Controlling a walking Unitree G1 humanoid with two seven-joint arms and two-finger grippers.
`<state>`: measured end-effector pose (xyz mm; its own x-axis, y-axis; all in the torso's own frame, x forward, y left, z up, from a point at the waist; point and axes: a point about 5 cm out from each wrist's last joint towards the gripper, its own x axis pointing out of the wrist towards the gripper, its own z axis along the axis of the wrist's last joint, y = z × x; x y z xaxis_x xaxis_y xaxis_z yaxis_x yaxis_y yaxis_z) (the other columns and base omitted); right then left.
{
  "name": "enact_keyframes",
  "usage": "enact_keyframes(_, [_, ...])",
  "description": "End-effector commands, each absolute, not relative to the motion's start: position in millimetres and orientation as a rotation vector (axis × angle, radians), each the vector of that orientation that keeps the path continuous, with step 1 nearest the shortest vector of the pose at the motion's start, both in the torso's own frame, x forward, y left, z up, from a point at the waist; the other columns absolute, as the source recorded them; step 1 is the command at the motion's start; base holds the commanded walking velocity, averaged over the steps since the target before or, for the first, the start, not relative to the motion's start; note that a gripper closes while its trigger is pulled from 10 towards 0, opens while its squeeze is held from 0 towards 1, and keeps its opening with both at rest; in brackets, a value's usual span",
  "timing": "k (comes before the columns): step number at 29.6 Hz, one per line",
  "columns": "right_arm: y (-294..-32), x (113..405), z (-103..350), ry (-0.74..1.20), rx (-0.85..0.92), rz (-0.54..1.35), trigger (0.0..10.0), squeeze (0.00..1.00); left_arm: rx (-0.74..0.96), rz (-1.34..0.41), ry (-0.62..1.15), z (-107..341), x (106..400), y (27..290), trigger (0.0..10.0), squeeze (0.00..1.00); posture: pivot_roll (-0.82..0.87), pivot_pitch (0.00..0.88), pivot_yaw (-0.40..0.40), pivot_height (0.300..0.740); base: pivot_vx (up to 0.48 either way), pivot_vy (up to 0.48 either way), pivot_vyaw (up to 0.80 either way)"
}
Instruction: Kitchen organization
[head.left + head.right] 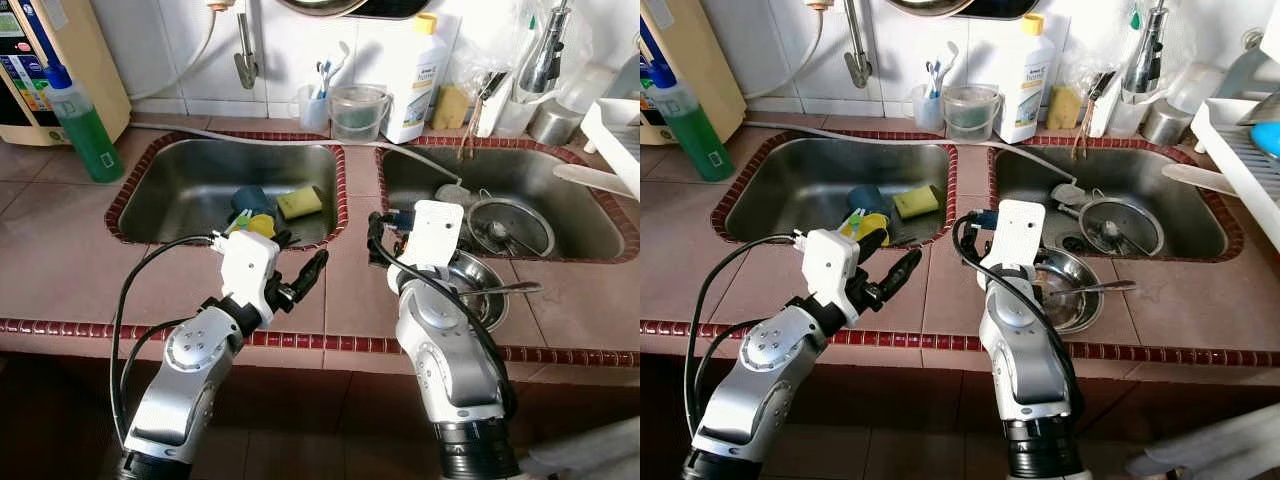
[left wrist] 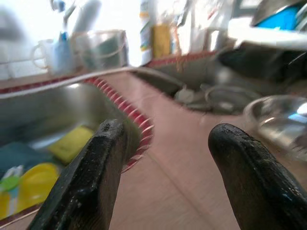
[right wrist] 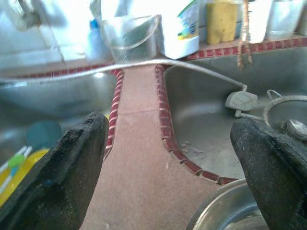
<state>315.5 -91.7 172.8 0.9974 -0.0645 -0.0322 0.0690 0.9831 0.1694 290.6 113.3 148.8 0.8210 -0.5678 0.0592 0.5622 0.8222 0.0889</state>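
Grippers: left gripper [image 1: 305, 278] spread wide, empty | right gripper [image 3: 168, 163] wide over tiled counter [image 1: 350, 280] | round steel bowl [image 1: 480, 290] beside

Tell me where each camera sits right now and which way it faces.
Left eye view: on the head, looking forward and down at the twin sinks; both silver arms show, left claw over the counter.
Right eye view: the head's other eye, same scene; steel bowl beside the right arm.
Left wrist view: looks along its open fingers across the divider strip.
Right wrist view: looks along its open fingers toward the white bottle.
Shared: both wrist views catch the clear cup.
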Motion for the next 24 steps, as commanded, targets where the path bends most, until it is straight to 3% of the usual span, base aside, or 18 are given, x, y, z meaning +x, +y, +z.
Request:
enact_keyframes(1, [-76.4,304.6,161.6,0.096,0.303,-0.074,10.0,0.0,0.086,-0.6,-0.1,152.6,293.9,117.2,10.0,0.0,-0.17,0.06,-0.005,0.74,0.0,0.0,0.0])
enact_keyframes(24, [-76.6,311.8,127.0,0.271,0.436,-0.125,10.0,0.0,0.098,-0.621,-0.139,161.2,299.6,114.3,10.0,0.0,-0.15,0.061,0.001,0.74,0.0,0.0,0.0])
